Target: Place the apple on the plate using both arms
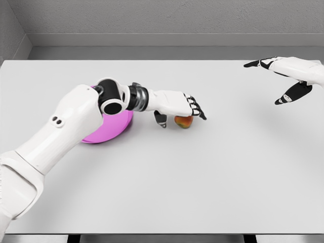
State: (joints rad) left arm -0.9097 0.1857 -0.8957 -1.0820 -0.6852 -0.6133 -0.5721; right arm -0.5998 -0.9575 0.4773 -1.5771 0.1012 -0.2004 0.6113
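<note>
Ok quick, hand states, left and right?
Left hand: over the apple, fingers curved above it; grasp cannot be told.
Right hand: open, fingers spread, holding nothing, above the table.

A white table [202, 177] is shown filling most of the view; its flat, matte top is seen from above and in front. The near edge is cut by the lower border, where dark supports [248, 238] are partly visible beneath it. Soft shadows are cast on the top. Beyond the far edge, a grey floor strip [167, 52] is seen, bounded by a pale baseboard [167, 40]. A grey textured wall [167, 15] closes the background, and a side wall [10, 30] meets it at the left corner.
</note>
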